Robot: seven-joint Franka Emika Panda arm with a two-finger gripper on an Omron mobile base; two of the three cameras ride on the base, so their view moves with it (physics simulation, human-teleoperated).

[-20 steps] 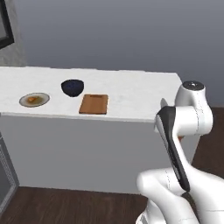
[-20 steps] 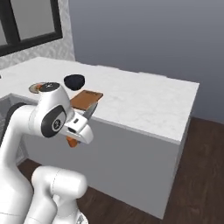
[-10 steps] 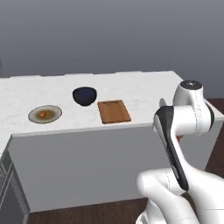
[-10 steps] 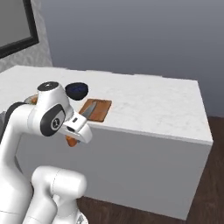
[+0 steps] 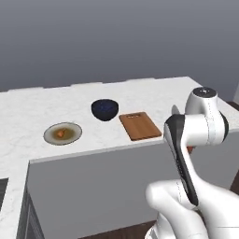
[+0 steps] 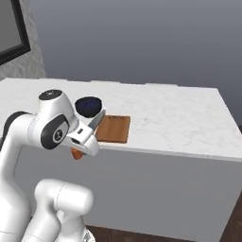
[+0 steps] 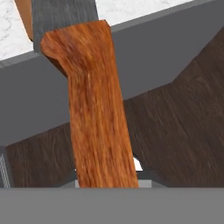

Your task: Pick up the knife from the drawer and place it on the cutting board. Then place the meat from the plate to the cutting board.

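My gripper (image 6: 83,140) is shut on the knife (image 6: 95,121), held in front of the counter's near edge. The grey blade points up toward the cutting board (image 6: 112,128) and the orange-brown handle end (image 6: 76,153) sticks out below the hand. In the hand view the handle (image 7: 98,113) runs up the middle to the blade (image 7: 63,13). The reddish-brown cutting board (image 5: 140,125) lies bare on the white counter. The meat (image 5: 62,134) lies on the round plate (image 5: 50,136) to its left. The drawer is out of view.
A dark bowl (image 5: 104,109) stands between plate and board, close behind the board's left corner. The white counter (image 6: 179,118) stretches wide to the right of the board. Grey cabinet front (image 5: 93,186) and dark wood floor (image 7: 183,122) lie below.
The whole picture has shifted as the base moved: counter, plate, bowl and board now sit closer and more centred. The knife stays held in the shut gripper.
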